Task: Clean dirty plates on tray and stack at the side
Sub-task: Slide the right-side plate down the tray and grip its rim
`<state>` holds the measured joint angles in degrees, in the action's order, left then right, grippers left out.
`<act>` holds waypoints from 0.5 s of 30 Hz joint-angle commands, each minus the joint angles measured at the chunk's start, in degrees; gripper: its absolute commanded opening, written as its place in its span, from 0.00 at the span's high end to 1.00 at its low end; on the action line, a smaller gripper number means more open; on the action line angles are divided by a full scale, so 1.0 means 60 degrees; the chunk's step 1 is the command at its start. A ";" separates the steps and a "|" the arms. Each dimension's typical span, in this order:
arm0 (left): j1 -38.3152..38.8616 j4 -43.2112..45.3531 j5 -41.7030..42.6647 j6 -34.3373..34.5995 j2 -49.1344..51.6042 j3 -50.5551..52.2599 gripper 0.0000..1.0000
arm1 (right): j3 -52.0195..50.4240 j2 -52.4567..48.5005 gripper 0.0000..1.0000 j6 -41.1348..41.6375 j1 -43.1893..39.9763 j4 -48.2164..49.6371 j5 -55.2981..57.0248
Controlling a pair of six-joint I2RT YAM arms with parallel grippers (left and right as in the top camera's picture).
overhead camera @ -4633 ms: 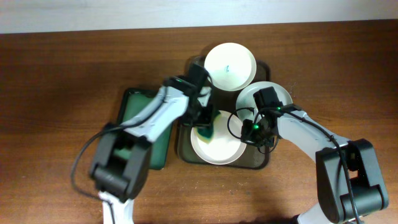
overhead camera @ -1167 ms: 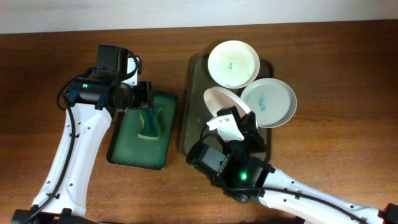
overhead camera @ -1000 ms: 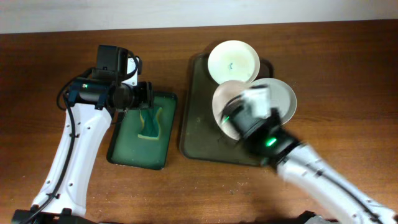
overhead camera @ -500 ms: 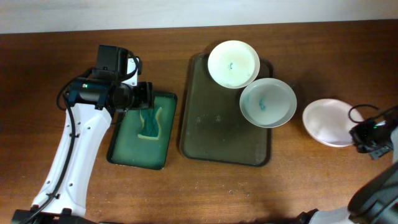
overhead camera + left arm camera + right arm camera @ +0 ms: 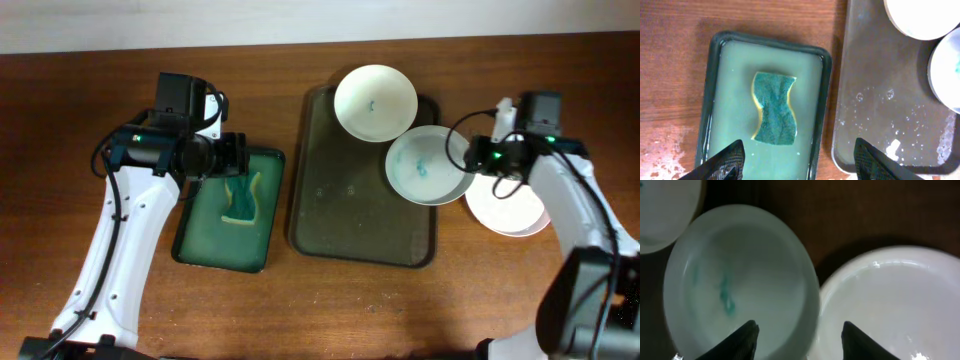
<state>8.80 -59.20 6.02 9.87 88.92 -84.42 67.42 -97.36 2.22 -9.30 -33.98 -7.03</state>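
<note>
the right claw (image 5: pixel 800 347) hangs with its two dark fingers spread wide and nothing between them, over the seam where two rims meet; on its left lies the faintly mint-tinted round plate (image 5: pixel 740 280), teal smudges at its centre; on its right the plain white round plate (image 5: pixel 890 310) rests unmarked on the brown wooden table (image 5: pixel 840 210); the two rims run just beside each other, and whether they touch i cannot tell; the mint plate overhangs the right rim of the large dark olive-brown rectangular tray (image 5: pixel 340 200); ahead and left of the claw sits the third white plate (image 5: pixel 375 100), smudged, over the tray's far rim, close against the mint one; from those plates to the near rim the tray floor shows wet, beaded with droplets; the left claw (image 5: pixel 800 165) is likewise spread and holds nothing, above the small dark green tray (image 5: pixel 825 100); the green-and-yellow sponge (image 5: pixel 774 115) lies ahead of its fingers on the pale wet floor, well apart from every plate; a band of wood shows between the two trays
</note>
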 commanded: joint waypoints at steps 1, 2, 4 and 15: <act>-0.0058 0.0000 0.0029 -0.0098 -0.0066 -0.0007 0.31 | 0.0087 -0.0918 0.47 -0.0222 0.0175 0.0466 0.0914; -0.0058 0.0000 0.0029 -0.0098 -0.0066 -0.0007 0.30 | 0.0087 -0.1056 0.52 -0.0222 0.0175 0.0539 0.0889; -0.0058 0.0000 0.0033 -0.0098 -0.0066 -0.0007 0.31 | 0.0084 -0.1228 0.67 -0.0022 0.0175 0.0484 0.0783; -0.0087 -0.0488 -0.0838 -0.0015 -0.0033 0.0280 0.39 | 0.0532 0.1024 0.96 0.0474 0.1392 -0.3781 -0.1027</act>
<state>8.80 -62.59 2.37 9.87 88.92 -84.40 69.67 -91.85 3.44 -5.80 -53.87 -10.00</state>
